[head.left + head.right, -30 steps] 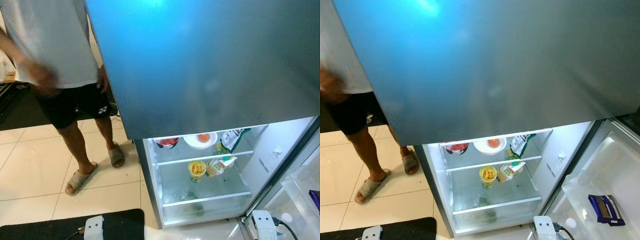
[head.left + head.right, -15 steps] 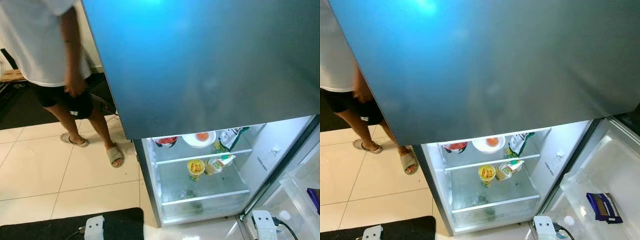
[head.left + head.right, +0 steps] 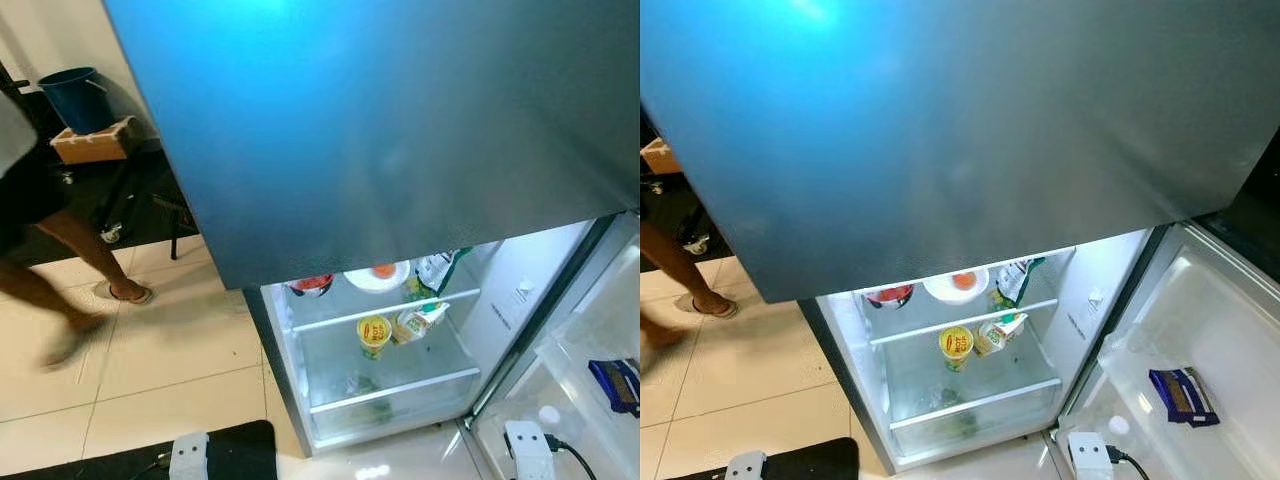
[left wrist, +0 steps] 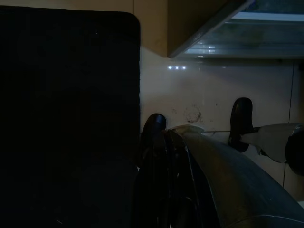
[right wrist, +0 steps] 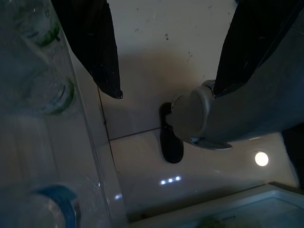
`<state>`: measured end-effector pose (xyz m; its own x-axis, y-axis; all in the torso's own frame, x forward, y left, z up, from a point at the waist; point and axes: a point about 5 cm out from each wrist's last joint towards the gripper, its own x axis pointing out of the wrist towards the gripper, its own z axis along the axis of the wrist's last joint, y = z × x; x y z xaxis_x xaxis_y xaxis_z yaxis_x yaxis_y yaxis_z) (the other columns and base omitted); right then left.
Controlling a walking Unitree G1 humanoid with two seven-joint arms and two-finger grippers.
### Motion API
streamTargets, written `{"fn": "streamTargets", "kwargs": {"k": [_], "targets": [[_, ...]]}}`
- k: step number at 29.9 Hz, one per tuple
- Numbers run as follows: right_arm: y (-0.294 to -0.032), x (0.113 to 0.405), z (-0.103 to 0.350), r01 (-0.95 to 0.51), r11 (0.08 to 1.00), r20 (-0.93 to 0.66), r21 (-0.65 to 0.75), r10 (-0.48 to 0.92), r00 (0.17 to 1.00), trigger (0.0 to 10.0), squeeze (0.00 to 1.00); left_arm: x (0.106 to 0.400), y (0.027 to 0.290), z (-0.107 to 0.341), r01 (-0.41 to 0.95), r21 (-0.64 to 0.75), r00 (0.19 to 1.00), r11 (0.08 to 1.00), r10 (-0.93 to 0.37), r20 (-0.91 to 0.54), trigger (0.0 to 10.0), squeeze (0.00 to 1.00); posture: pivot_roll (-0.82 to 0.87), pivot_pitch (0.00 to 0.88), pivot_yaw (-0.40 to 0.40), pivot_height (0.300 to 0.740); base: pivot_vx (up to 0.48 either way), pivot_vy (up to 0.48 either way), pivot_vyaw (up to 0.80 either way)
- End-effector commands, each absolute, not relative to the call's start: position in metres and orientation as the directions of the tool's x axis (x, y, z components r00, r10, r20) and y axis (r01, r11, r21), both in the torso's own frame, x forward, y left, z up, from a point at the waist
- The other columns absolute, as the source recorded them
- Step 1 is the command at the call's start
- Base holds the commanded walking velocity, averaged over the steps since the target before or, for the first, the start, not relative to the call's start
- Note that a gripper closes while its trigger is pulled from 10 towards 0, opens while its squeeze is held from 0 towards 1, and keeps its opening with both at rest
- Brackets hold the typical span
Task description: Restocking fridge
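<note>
Right now the fridge [image 3: 400, 130] is standing w/ its lower door [image 3: 1200, 340] swung open on the robot's right, upper door shut and filling most of the head views. Inside, the lit compartment is showing a white bowl [image 3: 377, 275] and a red-topped container [image 3: 311, 285] on the upper glass shelf, w/ a green-and-white packet [image 3: 437, 268] leaning beside the bowl. Below, a yellow cup [image 3: 374, 333] and a small carton [image 3: 418, 320] are sitting side by side on the next shelf. A dark blue packet [image 3: 1180, 395] is lying in the door bin.

Left gripper [image 4: 197, 126] is hanging low over pale floor tile beside a black mat [image 4: 66, 104], fingers closed, holding nothing. Right gripper [image 5: 166, 52] is also hanging down by the door bin, fingers spread wide, empty.

A person's legs [image 3: 60, 260] are showing, blurred, on the tiles at far left, near a blue bucket [image 3: 75, 98] on a wooden box [image 3: 95, 142].
</note>
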<state>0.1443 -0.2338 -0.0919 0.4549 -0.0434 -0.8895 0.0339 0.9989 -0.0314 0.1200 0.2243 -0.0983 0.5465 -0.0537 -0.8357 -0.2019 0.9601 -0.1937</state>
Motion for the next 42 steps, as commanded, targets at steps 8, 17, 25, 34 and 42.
{"fn": "streamTargets", "kwargs": {"k": [8, 17, 25, 34, 42], "targets": [[-0.2329, 0.1442, -0.0922, 0.026, 0.999, -0.890, -0.029, -0.038, 0.454, 10.0, 0.00, 0.1178, 0.2227, -0.0994, -0.189, -0.202, 0.530, 0.961, -0.074, -0.845, 10.0, 0.00, -0.06, 0.000, -0.012, 0.740, 0.000, -0.112, 0.00], [-0.2322, 0.1440, -0.0924, 0.027, 0.999, -0.890, -0.027, -0.037, 0.454, 10.0, 0.00, 0.1173, 0.2229, -0.0998, -0.190, -0.189, 0.523, 0.963, -0.064, -0.850, 10.0, 0.00, -0.06, 0.000, -0.012, 0.740, 0.000, -0.453, 0.00], [-0.2320, 0.1450, -0.0921, 0.027, 0.999, -0.889, -0.025, -0.034, 0.457, 10.0, 0.00, 0.1196, 0.2226, -0.0996, -0.222, -0.190, 0.528, 0.956, -0.045, -0.848, 10.0, 0.00, -0.06, 0.000, -0.014, 0.740, 0.000, -0.058, 0.00], [-0.2306, 0.1454, -0.0922, 0.023, 0.999, -0.889, -0.023, -0.031, 0.457, 10.0, 0.00, 0.1213, 0.2204, -0.0994, -0.211, -0.199, 0.532, 0.957, -0.059, -0.845, 10.0, 0.00, -0.06, 0.000, -0.015, 0.740, 0.000, 0.000, 0.00], [-0.2286, 0.1421, -0.0938, -0.032, 0.999, -0.897, -0.028, -0.011, 0.441, 10.0, 0.00, 0.1217, 0.2283, -0.0969, -0.268, -0.213, 0.564, 0.940, -0.026, -0.825, 10.0, 0.00, -0.03, 0.000, -0.013, 0.740, 0.000, 0.000, 0.00]]}}
